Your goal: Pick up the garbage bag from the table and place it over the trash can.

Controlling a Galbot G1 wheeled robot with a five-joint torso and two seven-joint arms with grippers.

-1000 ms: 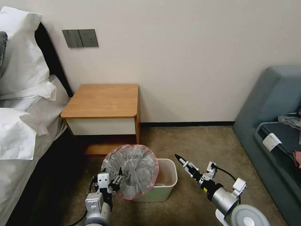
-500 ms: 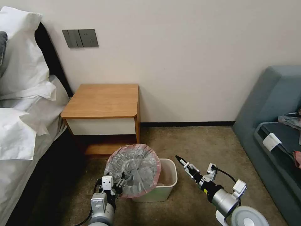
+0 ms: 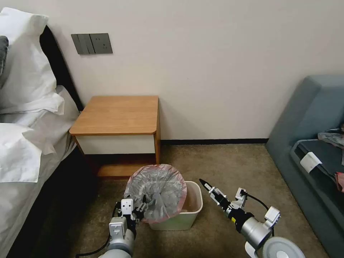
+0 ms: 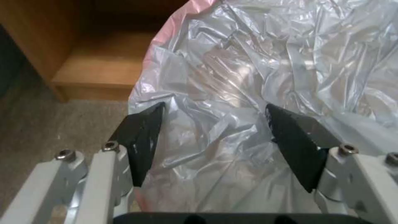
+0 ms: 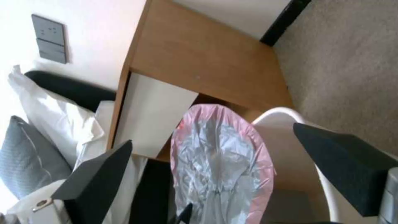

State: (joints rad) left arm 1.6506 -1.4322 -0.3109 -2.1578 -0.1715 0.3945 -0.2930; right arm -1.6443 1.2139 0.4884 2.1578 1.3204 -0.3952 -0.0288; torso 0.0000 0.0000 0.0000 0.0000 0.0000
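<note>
The garbage bag (image 3: 156,191) stands up like a crinkly grey disc with a pink rim, tilted over the left part of the trash can (image 3: 191,211). My left gripper (image 3: 141,208) is at the bag's near lower edge, part open around a bunch of the plastic. In the left wrist view the bag (image 4: 232,77) bulges between the two black fingers of that gripper (image 4: 214,105). My right gripper (image 3: 205,183) hovers just right of the bin, open and holding nothing. The right wrist view looks past that gripper (image 5: 212,135) at the bag (image 5: 219,161) and the bin's rim (image 5: 278,113). The table (image 3: 118,114) behind has a bare top.
A bed with white pillows (image 3: 25,107) runs along the left, close to my left arm. A grey-blue sofa (image 3: 311,143) stands on the right. Brown carpet (image 3: 229,165) lies open between the bin and the sofa. The table's lower shelf (image 4: 95,68) is just behind the bag.
My left gripper has moved right with the bag, so the bag now reaches farther over the trash can. The right gripper has barely moved.
</note>
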